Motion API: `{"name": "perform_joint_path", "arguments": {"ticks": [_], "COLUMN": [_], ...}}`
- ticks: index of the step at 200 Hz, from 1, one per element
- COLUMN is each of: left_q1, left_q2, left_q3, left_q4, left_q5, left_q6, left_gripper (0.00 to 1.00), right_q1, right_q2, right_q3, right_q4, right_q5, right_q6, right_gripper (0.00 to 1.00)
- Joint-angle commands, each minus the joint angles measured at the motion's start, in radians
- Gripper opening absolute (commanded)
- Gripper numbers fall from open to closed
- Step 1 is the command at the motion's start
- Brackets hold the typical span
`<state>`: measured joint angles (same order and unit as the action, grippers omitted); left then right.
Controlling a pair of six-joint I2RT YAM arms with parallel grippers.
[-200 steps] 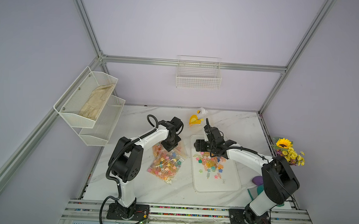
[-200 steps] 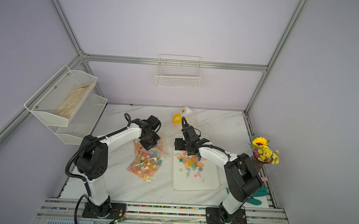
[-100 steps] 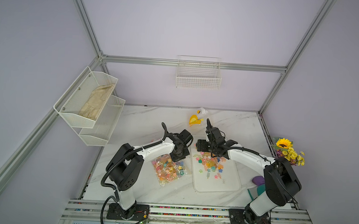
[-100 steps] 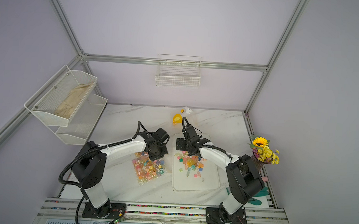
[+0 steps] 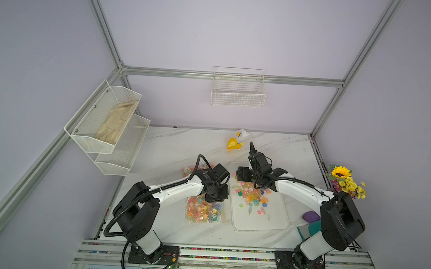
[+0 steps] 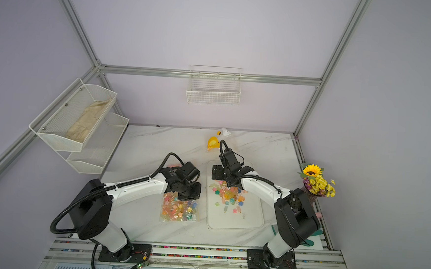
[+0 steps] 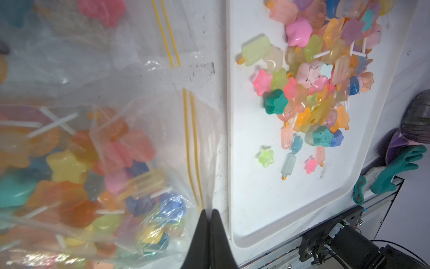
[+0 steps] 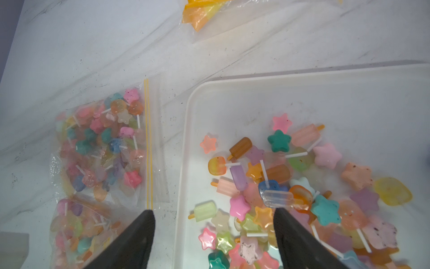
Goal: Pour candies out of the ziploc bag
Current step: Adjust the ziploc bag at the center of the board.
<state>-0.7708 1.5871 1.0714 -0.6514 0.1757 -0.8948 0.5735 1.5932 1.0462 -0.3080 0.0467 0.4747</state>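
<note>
- Marble tabletop [image 5: 172, 148] within lilac walls, in both top views. A white tray [image 5: 265, 220] at centre right carries a heap of loose candies [image 5: 253, 197]. The ziploc bag [image 5: 203, 212], just left of the tray, holds more. The left gripper [image 5: 216, 194] sits at the bag's upper edge. The right gripper [image 5: 244, 174] hangs over the tray's upper left corner. A sunflower bouquet [image 5: 345, 181] stands at the right edge.
- Left wrist view: the left gripper [image 7: 207, 210] is closed, pinching the ziploc bag [image 7: 139, 116] at its yellow zip strip, just beside the tray rim [image 7: 230, 163].
- Right wrist view: the right gripper [image 8: 214, 223] is spread wide and holds nothing. One of its fingers [image 8: 290, 233] is over the candies [image 8: 256, 186]; the other is between the tray and a second bag [image 8: 104, 144] of candies.
</note>
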Motion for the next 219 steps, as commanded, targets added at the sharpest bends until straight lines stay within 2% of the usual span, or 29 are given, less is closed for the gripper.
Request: {"name": "perform_joint_path", "arguments": {"ticks": [1, 25, 37, 77, 112, 219], "left_q1": [-0.002, -0.002, -0.002, -0.002, -0.007, -0.041], "left_q2": [-0.036, -0.033, -0.026, -0.013, 0.012, 0.195], "left_q3": [-0.023, 0.0, 0.014, 0.027, 0.056, 0.268], "left_q4": [0.018, 0.017, 0.005, -0.029, -0.033, -0.071], "left_q5": [-0.004, -0.043, -0.053, -0.071, -0.105, -0.185], "left_q6": [0.055, 0.063, 0.08, 0.112, 0.065, 0.017], "left_gripper": [0.13, 0.41, 0.48, 0.47, 0.43, 0.41], "right_q1": [0.003, 0.002, 0.0, -0.025, -0.063, -0.08], "right_q2": [0.006, 0.014, 0.008, -0.034, -0.053, -0.082], "right_q3": [0.004, 0.007, 0.003, -0.032, -0.068, -0.107], "right_q4": [-0.01, -0.01, -0.008, 0.004, 0.032, 0.068], "right_q5": [0.009, 0.016, 0.022, -0.004, -0.044, -0.069], "right_q6": [0.013, 0.02, 0.028, 0.047, 0.058, 0.051], "right_gripper": [0.84, 0.85, 0.86, 0.88, 0.88, 0.88]}}
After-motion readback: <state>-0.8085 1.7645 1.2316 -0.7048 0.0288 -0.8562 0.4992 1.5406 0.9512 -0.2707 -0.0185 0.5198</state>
